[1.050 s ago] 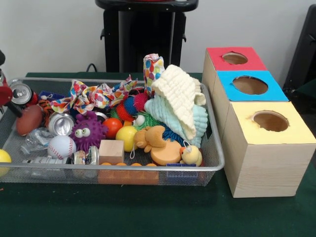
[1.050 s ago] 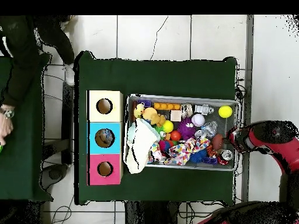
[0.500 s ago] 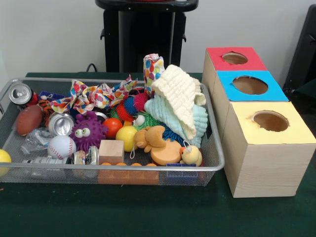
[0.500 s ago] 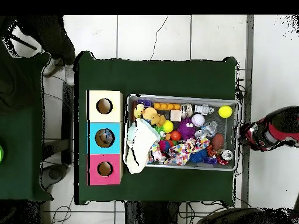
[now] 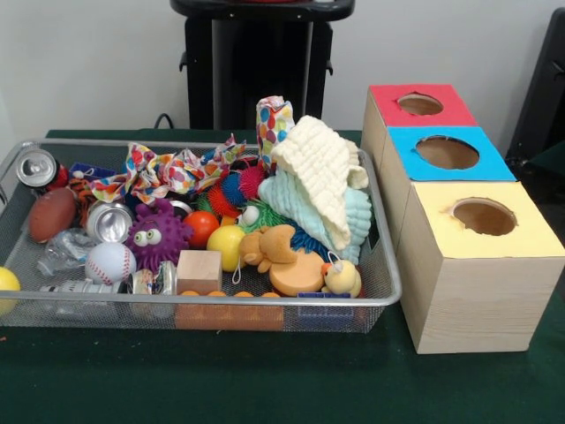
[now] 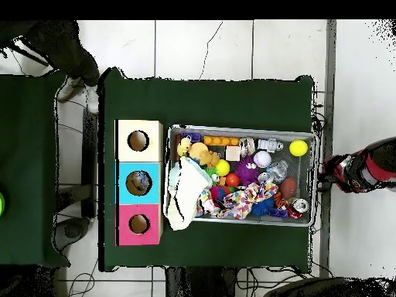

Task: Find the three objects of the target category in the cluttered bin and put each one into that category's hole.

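Arm point(image 6: 363, 172) hangs off table's edge beside bin point(image 5: 385, 265); gripper state cannot be told. Target category unknown; bin full, boxes point(image 5: 459, 265) just beside it. Advice: approach from above, pick exposed item, avoid cloth point(image 5: 318, 181).

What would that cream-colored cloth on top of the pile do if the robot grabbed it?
The cream cloth is draped in soft folds over a pale blue cloth, so it would probably sag and dangle rather than hold its shape. It looks light. Since it lies over the blue cloth, lifting it could tug that one along or shift the toys underneath.
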Controlling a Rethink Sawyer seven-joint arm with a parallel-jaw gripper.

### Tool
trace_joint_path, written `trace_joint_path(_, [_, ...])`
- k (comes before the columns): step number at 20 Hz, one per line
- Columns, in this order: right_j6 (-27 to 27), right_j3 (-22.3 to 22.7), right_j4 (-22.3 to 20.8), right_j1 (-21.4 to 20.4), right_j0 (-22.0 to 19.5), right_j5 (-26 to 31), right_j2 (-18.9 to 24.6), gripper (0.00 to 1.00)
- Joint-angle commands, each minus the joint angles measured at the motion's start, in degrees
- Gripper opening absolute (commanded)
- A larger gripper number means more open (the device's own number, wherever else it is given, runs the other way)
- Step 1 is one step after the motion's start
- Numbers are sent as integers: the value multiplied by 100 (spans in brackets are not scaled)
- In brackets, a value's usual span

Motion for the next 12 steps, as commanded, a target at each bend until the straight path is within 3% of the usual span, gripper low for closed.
trace_joint_path(1, [632,1079,405,295,-20,-748,559,0])
trace_joint_path(12, [552,1709,959,322,13,-1291,662,0])
